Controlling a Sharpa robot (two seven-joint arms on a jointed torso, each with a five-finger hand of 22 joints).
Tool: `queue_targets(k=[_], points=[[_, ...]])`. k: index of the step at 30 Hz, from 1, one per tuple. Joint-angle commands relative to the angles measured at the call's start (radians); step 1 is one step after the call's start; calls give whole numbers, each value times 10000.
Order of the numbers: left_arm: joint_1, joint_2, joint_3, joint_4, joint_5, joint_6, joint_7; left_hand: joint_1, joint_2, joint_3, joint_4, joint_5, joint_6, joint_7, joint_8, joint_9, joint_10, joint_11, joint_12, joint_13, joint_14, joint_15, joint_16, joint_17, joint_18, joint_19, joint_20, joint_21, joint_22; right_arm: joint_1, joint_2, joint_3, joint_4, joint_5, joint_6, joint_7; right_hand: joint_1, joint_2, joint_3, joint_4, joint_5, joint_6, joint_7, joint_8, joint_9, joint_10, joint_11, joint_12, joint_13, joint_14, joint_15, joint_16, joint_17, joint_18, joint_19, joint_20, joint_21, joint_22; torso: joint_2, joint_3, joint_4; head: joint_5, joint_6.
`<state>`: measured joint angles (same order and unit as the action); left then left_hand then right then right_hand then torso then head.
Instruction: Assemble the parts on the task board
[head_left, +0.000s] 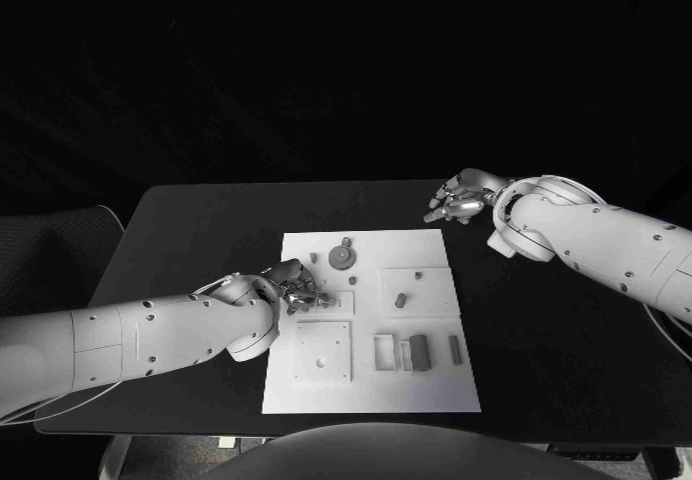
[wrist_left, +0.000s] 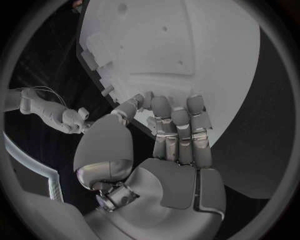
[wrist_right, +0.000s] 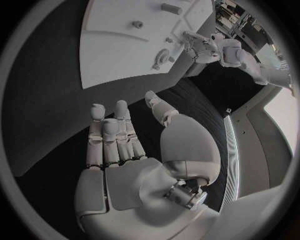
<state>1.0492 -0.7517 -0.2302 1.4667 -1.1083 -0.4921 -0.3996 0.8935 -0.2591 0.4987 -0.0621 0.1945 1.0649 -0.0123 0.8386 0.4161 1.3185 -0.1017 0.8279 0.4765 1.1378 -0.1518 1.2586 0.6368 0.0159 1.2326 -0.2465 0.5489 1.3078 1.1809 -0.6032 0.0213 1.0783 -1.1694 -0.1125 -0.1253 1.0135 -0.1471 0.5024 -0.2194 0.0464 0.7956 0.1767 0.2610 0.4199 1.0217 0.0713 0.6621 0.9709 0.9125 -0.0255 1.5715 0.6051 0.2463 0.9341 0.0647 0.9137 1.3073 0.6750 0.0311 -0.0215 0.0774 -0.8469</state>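
The white task board (head_left: 433, 395) lies in the middle of the black table. Small grey parts rest on it: a round disc (head_left: 342, 257), a short peg (head_left: 400, 299), a block (head_left: 420, 352) beside an open frame (head_left: 385, 351), and a thin bar (head_left: 456, 348). My left hand (head_left: 296, 288) is low over the board's left edge, fingers bent down toward a raised square. In the left wrist view its thumb tip (wrist_left: 128, 109) is close to the fingers (wrist_left: 178, 130), and what lies between them is hidden. My right hand (head_left: 459, 200) hovers off the board's far right corner, fingers apart (wrist_right: 115, 135) and holding nothing.
A square plate (head_left: 323, 351) sits at the board's near left. A small piece (head_left: 313, 258) lies beside the disc and another (head_left: 418, 274) further right. Bare black table (head_left: 562, 340) surrounds the board on all sides.
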Motion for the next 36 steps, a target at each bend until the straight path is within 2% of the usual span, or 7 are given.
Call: queue_targets(k=[1,4,7,10,24,28,36], points=[[5,16,7,25,121,76,123,51,79,8,-42,-5,32,69,-42,12,-50,0,57,15,-68,-32,36,-11,182,-42,0,-66,180,-5,6,3,8,-39,155,28,-29,-18,24,57,45,-63,92,-64,-12,-17,24,34,-11,6,-54,1,-9,155,-79,-8,-57,151,1,1,-1,-2,-3],[5,16,8,26,127,81,140,20,-12,-13,-3,-145,36,75,-65,18,-58,6,60,12,-71,-30,35,-16,169,-44,3,-72,177,-6,3,3,4,-39,151,25,-30,-19,24,59,45,-63,92,-64,-13,-17,24,35,-11,6,-54,1,-9,155,-79,-8,-58,151,1,2,-4,-2,-5],[5,24,10,22,145,99,153,-163,-153,-199,134,-862,-25,102,-183,10,-85,14,63,5,-95,-38,34,-24,168,-69,-13,-113,165,-7,4,3,7,-39,147,22,-30,-18,23,60,45,-63,93,-63,-13,-18,24,35,-11,6,-53,1,-10,155,-79,-8,-58,151,2,4,-3,-3,-9],[6,25,14,20,158,96,157,-330,-231,-353,251,-1121,-36,116,-265,-3,-102,20,63,1,-114,-45,34,-27,169,-90,-20,-142,159,-8,9,3,6,-39,148,22,-31,-18,23,60,45,-63,93,-63,-13,-18,25,35,-12,6,-53,1,-10,155,-79,-8,-58,151,1,5,-3,0,-5],[7,22,43,-8,195,89,102,-870,-277,-892,1195,-1313,-13,104,-440,53,-166,7,61,-13,-195,-102,43,-34,196,-137,-68,-291,139,-9,8,3,7,-39,152,22,-29,-18,23,62,45,-64,94,-63,-14,-18,26,37,-13,6,-51,2,-10,155,-79,-7,-58,151,1,2,-5,-5,4],[8,22,60,-17,200,96,44,-775,-220,-878,1423,-1181,-19,107,-459,75,-172,9,66,-13,-203,-108,49,-35,195,-132,-75,-300,150,-9,8,3,3,-39,162,22,-29,-18,23,62,45,-65,94,-63,-14,-18,26,38,-13,6,-51,2,-10,155,-79,-7,-58,151,1,0,-4,-6,11],[9,41,116,-21,244,194,-68,163,575,-1361,1316,303,-136,198,-655,111,-243,78,94,6,-269,-81,77,-32,129,-193,-43,-263,205,-10,14,3,6,-39,170,20,-28,-17,23,63,45,-65,95,-64,-15,-18,26,39,-14,6,-51,2,-10,155,-78,-7,-57,151,1,1,-3,-2,13]])
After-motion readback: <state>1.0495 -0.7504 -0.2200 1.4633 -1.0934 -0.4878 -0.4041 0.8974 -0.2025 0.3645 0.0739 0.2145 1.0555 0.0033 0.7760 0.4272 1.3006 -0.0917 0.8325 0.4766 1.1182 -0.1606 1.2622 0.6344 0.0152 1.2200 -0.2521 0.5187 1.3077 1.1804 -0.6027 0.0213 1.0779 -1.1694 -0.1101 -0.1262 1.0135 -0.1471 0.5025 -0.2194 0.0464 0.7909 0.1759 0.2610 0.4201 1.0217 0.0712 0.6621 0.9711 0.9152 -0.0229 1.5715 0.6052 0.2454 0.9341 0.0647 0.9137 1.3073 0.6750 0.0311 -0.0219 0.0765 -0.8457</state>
